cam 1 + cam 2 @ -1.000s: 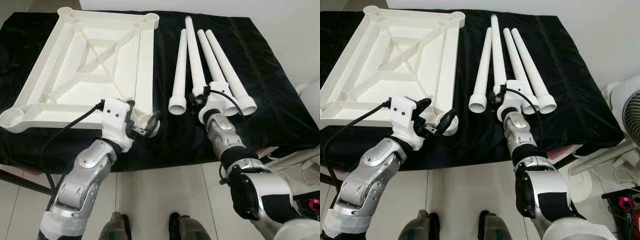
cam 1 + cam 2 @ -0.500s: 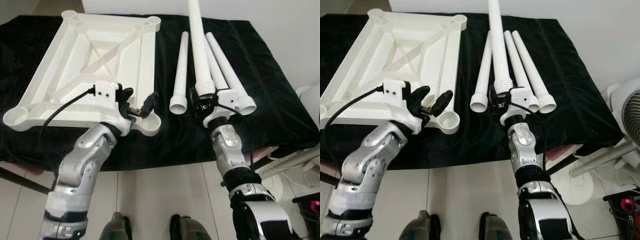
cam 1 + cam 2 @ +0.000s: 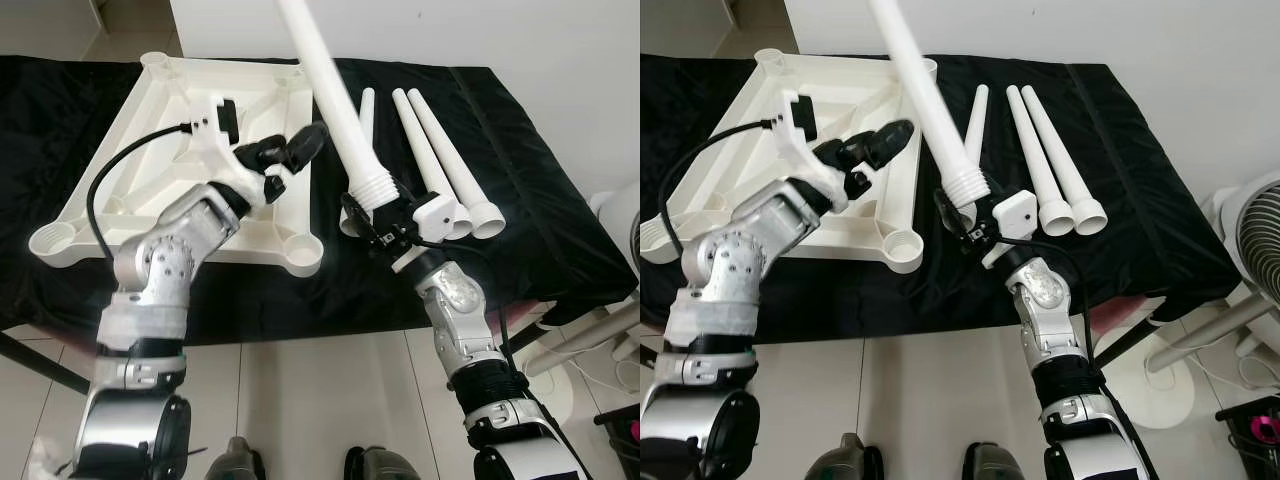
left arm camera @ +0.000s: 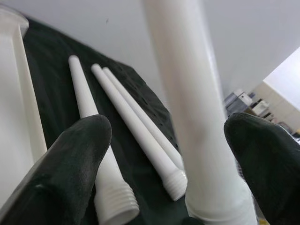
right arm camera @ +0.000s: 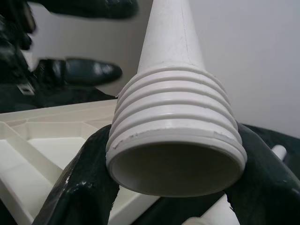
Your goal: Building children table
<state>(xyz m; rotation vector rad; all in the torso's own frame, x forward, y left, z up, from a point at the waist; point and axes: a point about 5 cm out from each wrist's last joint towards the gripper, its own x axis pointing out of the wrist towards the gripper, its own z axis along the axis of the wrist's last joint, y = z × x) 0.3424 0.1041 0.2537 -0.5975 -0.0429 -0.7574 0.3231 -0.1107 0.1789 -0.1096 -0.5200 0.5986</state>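
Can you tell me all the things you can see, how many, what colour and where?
Tabletop: one, white, upside down on the cloth, left side.
Lifted leg: one, white, held up in the air, threaded end down.
Legs lying down: three, white, on the cloth, right side.
Cloth: one, black, covering the work surface.
Fan: one, white, far right.
Left hand: black fingers open, beside the lifted leg.
Right hand: black fingers gripping the lifted leg's threaded end.
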